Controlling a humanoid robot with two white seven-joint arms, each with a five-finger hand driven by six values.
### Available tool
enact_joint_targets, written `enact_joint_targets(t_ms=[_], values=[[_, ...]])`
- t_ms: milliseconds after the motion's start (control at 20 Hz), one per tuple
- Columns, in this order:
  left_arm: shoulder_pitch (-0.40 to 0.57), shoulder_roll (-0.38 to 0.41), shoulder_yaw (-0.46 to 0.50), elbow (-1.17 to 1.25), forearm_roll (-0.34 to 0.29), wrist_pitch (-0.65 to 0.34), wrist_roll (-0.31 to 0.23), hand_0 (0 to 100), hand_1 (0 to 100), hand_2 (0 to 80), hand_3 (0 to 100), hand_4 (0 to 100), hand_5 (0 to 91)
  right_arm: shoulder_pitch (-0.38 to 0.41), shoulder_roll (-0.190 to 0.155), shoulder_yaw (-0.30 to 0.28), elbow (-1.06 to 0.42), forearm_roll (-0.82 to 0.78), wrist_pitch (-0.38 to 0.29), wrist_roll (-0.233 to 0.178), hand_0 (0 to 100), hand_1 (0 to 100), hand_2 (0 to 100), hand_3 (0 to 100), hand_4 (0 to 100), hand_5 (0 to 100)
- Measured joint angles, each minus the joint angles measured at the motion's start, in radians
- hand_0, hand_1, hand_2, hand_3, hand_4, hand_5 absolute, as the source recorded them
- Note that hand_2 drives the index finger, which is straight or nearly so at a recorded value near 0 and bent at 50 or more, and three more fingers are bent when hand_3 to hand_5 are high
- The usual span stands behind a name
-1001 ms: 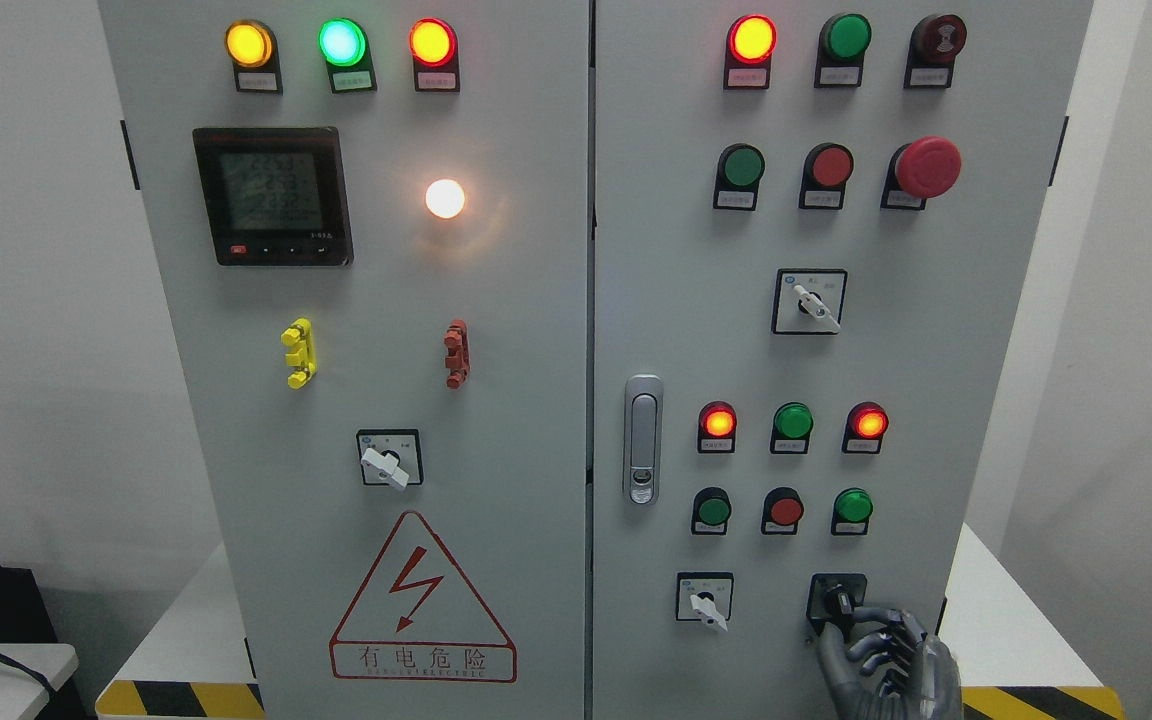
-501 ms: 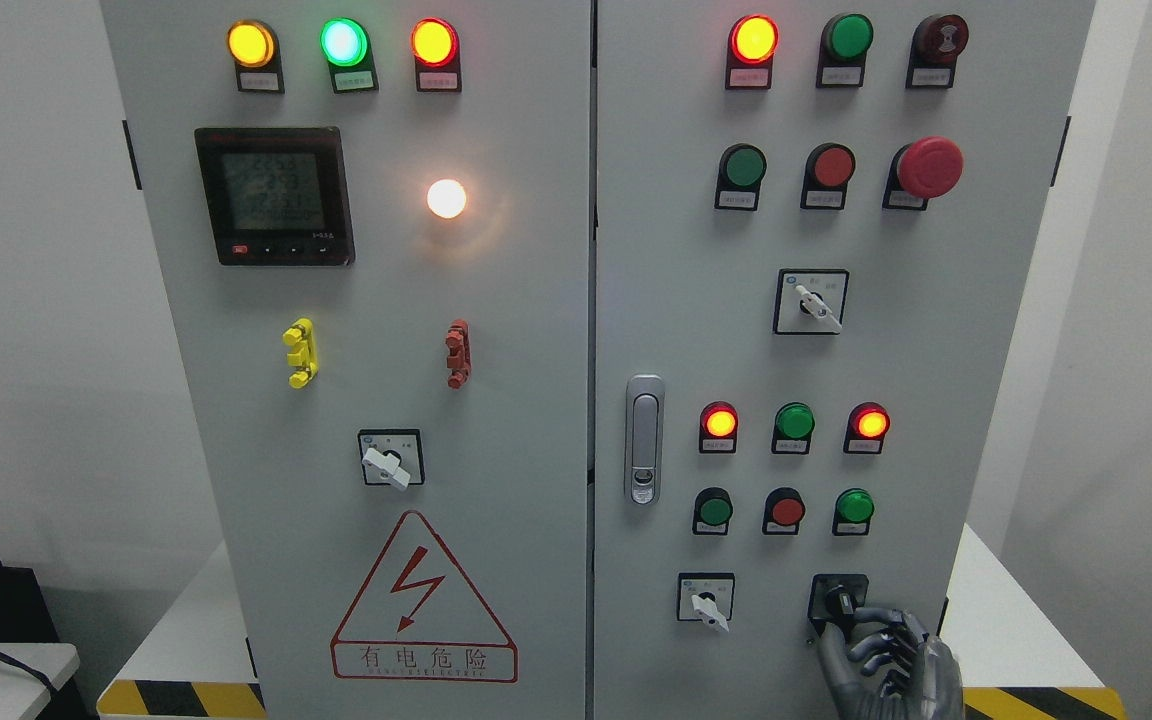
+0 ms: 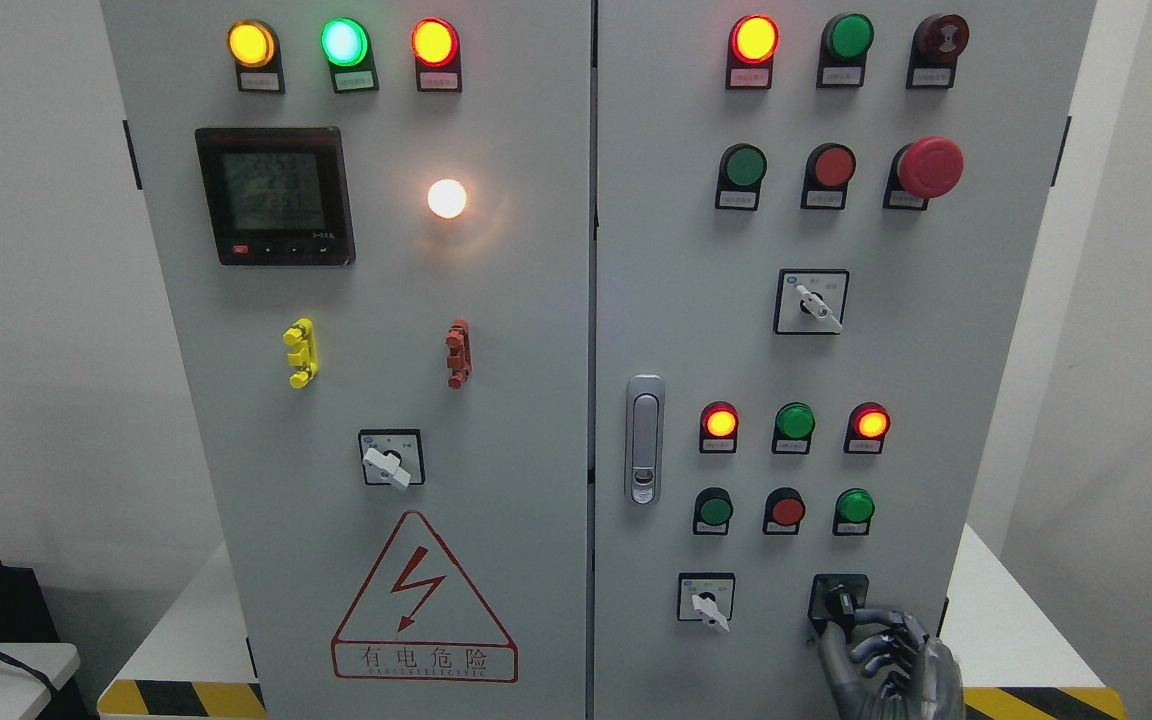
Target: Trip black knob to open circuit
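The black knob [image 3: 840,601] sits on a black square plate at the lower right of the grey cabinet's right door [image 3: 776,350]. My right hand [image 3: 844,618] comes up from the bottom edge, just below and to the right of the knob. Its thumb and curled fingers [image 3: 876,640] close around the knob's lower end. The hand hides the plate's lower right corner. My left arm does not show.
A white selector switch [image 3: 705,601] is just left of the knob. Above it are a row of green and red push buttons [image 3: 784,509] and lit indicator lamps [image 3: 794,421]. A door latch [image 3: 643,438] is at mid-height. The cabinet stands on a white table [image 3: 1016,620].
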Motion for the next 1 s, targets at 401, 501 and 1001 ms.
enact_joint_targets(t_ms=[401,501,1001], values=[[0.0,0.0,0.0,0.0,0.0,0.0,0.0,12,39,0.0,0,0,0.0,0.0,0.0,0.0,0.001,-0.001,-0.001,0.0,47,74,50,82,86,96],[0.0,0.0,0.0,0.0,0.0,0.0,0.0,12,39,0.0,0,0,0.0,0.0,0.0,0.0,0.001,-0.001,-0.001,0.0,47,74,51,82,87,96],[0.0,0.0,0.0,0.0,0.0,0.0,0.0,12,39,0.0,0,0,0.0,-0.002,0.0,0.0,0.001,-0.001,-0.001,-0.004,46,73,52,84,88,97]])
